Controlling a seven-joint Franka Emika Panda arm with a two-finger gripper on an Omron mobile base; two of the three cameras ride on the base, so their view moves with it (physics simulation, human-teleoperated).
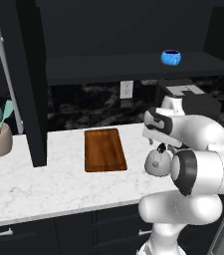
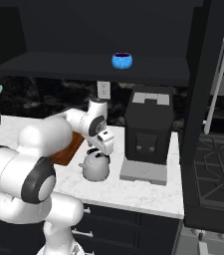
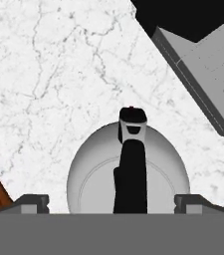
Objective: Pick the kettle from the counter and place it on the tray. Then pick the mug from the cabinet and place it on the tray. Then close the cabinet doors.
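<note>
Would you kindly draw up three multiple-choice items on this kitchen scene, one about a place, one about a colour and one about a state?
1. Where does the kettle stand?
A. on the tray
B. on the counter beside the coffee machine
C. on the cabinet shelf

2. What colour is the mug?
A. blue
B. red
C. white

3. How is the pincer?
A. shut on the kettle's handle
B. shut and empty
C. open, one fingertip either side of the kettle

Answers:
1 B: it sits on the counter between the tray and the coffee machine.
2 A: bright blue on the dark cabinet shelf.
3 C: the hand view shows the tips wide apart.
</note>
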